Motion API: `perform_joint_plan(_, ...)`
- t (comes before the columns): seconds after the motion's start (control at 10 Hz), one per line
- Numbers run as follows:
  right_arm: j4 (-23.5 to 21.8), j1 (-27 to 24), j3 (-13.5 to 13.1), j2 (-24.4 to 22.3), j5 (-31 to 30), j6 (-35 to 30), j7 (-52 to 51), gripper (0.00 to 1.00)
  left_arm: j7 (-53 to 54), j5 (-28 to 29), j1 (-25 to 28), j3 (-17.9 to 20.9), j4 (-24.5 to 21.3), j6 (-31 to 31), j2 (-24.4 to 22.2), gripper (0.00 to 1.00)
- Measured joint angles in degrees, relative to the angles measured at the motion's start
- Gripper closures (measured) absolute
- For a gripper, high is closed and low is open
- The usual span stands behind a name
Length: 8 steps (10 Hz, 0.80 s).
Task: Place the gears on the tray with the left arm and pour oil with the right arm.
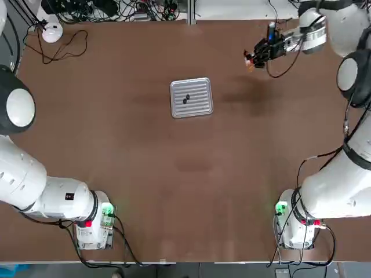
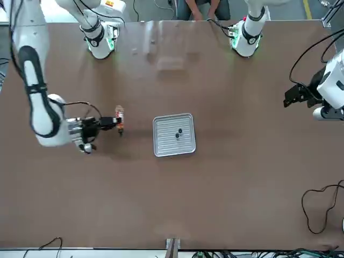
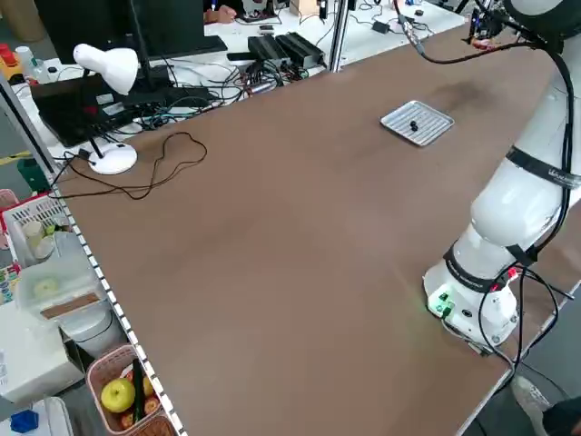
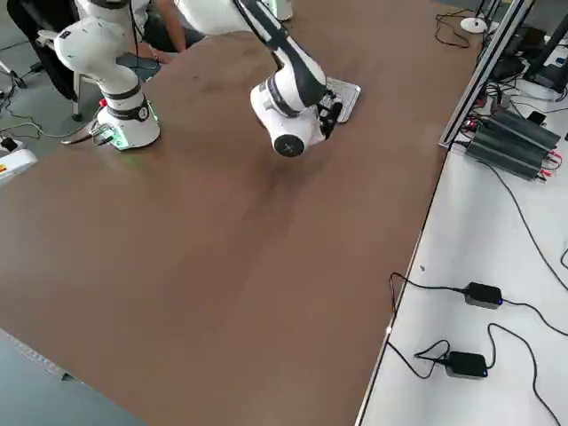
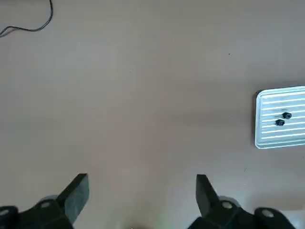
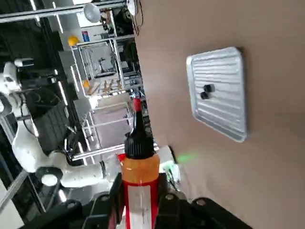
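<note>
Two small dark gears [image 1: 186, 99] lie close together on a ribbed metal tray [image 1: 200, 108] near the middle of the brown surface [image 1: 174, 185]. The right gripper [image 1: 255, 56], its jaws clamped on an orange oil bottle [image 6: 139, 179], hangs beside the tray. The left gripper [image 5: 142, 198], jaws wide and empty, is well apart from the tray.

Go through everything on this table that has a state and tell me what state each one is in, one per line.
Two small dark round gears: lying on the tray, close together.
Square ribbed silvery metal tray: flat on the table, holding both gears.
Slim orange oil bottle with dark tip: gripped, lifted off the table, beside the tray, not over it.
Right gripper: shut on the bottle.
Left gripper: open, empty, away from the tray.
</note>
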Motion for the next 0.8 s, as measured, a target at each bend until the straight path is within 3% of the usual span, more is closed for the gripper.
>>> perform_joint_plan(0.2,0.7,-6.0,0.0,0.0,-3.2,-3.0,-10.7,0.7,0.0,0.0,0.0,0.0,0.0,0.0,0.0,0.01)
perform_joint_plan(0.6,0.7,-13.0,0.1,0.1,-9.2,-5.8,-29.4,0.7,0.0,0.0,0.0,0.0,0.1,0.0,0.0,0.01)
perform_joint_plan(0.8,0.7,-17.2,0.1,0.2,-10.2,-6.2,-44.5,0.7,0.0,0.0,0.1,0.1,0.2,0.0,0.0,0.01)
